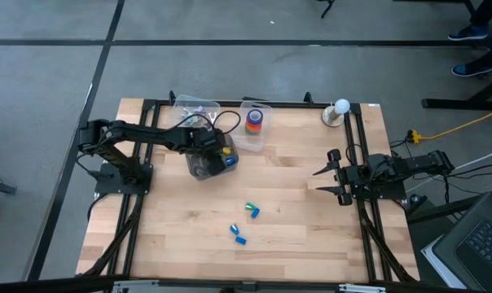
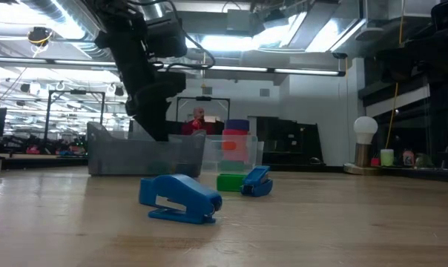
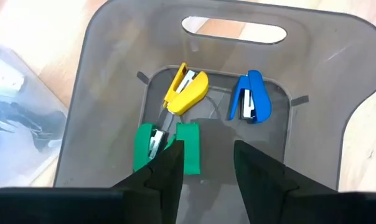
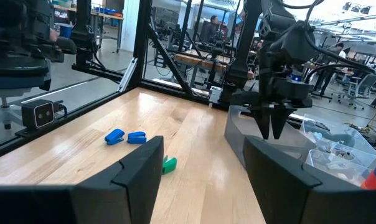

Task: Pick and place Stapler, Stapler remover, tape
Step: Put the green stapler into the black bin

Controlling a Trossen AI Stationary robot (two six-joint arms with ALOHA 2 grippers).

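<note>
The left gripper [image 3: 203, 163] is hanging inside the grey bin [image 3: 94, 74], its fingers spread apart and holding nothing. Just past them are lying a green stapler [image 3: 144, 146], then a yellow stapler [image 3: 187, 88] and a blue stapler [image 3: 251, 96]. The tape [image 1: 255, 120] is sitting further off in a clear box. The right gripper [image 1: 331, 181] is waiting open far away.

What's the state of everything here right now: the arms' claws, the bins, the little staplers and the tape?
left gripper: open, over the grey bin, holding nothing.
right gripper: open, waiting at the table's right edge.
grey bin: upright, holds yellow stapler, blue stapler, green stapler.
loose staplers: lying on the table.
tape rolls: stacked in the clear bin.
</note>
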